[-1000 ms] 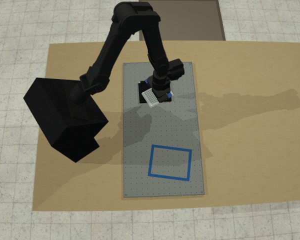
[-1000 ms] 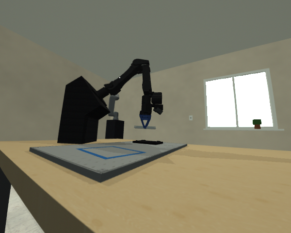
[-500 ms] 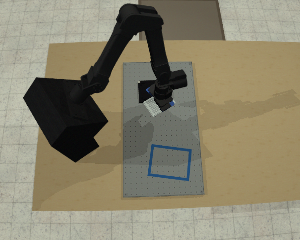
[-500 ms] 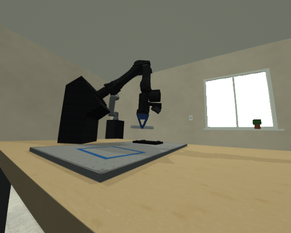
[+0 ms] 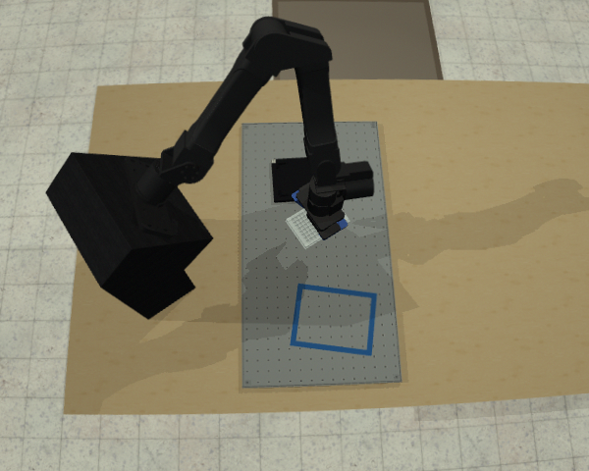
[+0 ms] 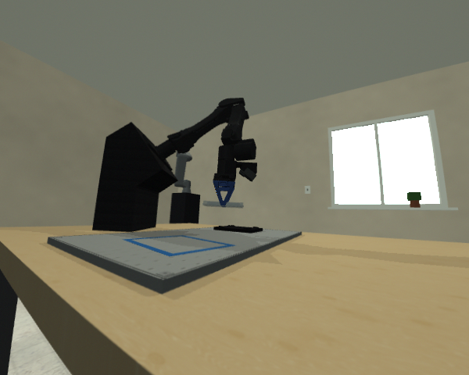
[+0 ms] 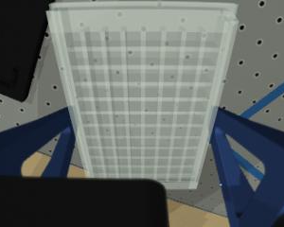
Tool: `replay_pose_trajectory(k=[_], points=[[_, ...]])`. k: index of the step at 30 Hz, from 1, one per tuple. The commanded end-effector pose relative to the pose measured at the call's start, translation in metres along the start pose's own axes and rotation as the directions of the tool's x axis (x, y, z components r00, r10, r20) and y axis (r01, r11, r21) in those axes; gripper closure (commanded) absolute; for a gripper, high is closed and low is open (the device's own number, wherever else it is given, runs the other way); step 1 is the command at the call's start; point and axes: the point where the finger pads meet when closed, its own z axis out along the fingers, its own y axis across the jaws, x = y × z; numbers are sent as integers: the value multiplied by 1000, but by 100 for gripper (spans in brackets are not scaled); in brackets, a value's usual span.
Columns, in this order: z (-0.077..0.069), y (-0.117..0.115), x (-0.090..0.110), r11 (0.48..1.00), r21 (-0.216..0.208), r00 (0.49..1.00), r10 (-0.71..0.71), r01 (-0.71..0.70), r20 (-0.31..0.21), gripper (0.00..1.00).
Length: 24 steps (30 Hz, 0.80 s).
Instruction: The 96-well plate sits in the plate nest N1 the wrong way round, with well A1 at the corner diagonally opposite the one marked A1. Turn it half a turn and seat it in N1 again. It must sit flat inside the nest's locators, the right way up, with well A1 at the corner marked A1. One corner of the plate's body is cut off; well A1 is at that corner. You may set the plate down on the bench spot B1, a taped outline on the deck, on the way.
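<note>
My gripper [image 5: 321, 223] with blue fingers is shut on the clear 96-well plate [image 5: 303, 229] and grips it across its short width. The plate hangs level in the air above the grey deck [image 5: 319, 253], skewed to the deck's edges, between the black nest N1 [image 5: 289, 180] and the blue taped outline B1 [image 5: 334, 319]. From the side, the plate [image 6: 223, 206] is well above the nest [image 6: 238, 228]. In the wrist view the plate [image 7: 142, 95] fills the frame between my fingers. Its far right corner looks notched. A corner of the nest [image 7: 11, 57] shows at the left.
The arm's black base block [image 5: 122, 228] stands on the wooden table left of the deck. A dark post [image 6: 184, 208] stands behind the deck. The deck's right edge is near my wrist camera housing [image 5: 358, 180].
</note>
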Motion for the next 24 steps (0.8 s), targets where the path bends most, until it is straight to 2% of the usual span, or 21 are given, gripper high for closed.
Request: replay_pose_trajectory(k=[1, 24], points=[[-2, -3, -2, 1000, -11, 1000, -20, 21, 17, 100], [2, -68, 25, 1000, -10, 1000, -20, 21, 16, 100]])
